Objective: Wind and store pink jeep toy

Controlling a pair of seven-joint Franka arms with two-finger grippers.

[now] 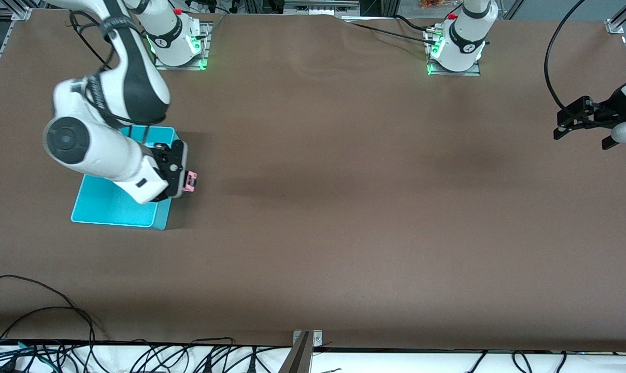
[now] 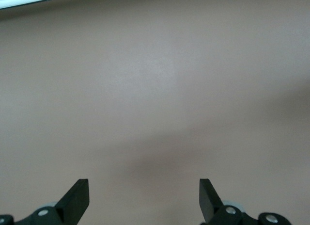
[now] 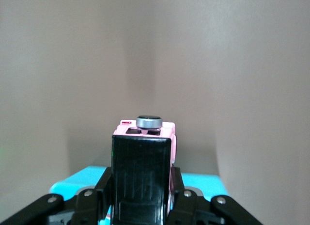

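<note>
Task stage: I judge the storing step is in hand; whether the winding is done I cannot tell from these views.
Pink jeep toy (image 1: 189, 181): off the counter, carried in the air at the rim of the turquoise bin (image 1: 105, 204), on the bin's side toward the left arm's end of the counter. Not yet inside.
Right tool (image 1: 181, 178): clamped shut on the pink jeep toy; in the right wrist view the black roof (image 3: 141, 171) sits between the fingers (image 3: 175, 186), and a round grey part (image 3: 148, 121) shows on the toy's end pointing away from the wrist.
Left tool (image 1: 582, 124): fingers fully spread and holding nothing; this arm waits at its own end of the counter, well apart from the work.
Left wrist view: mostly bare brown counter (image 2: 155, 89), with a bright white strip beyond its edge at the top left.
Remaining: I would carry the toy inward over the bin's floor, lower it and release.
Edges: the bin's wall lies just under the toy; a release here could catch the rim or tip the toy out onto the counter.
Open room: I see nothing else on the counter between the bin and the left arm; the bin floor showing below the right arm looks bare, though the arm hides part of it.
</note>
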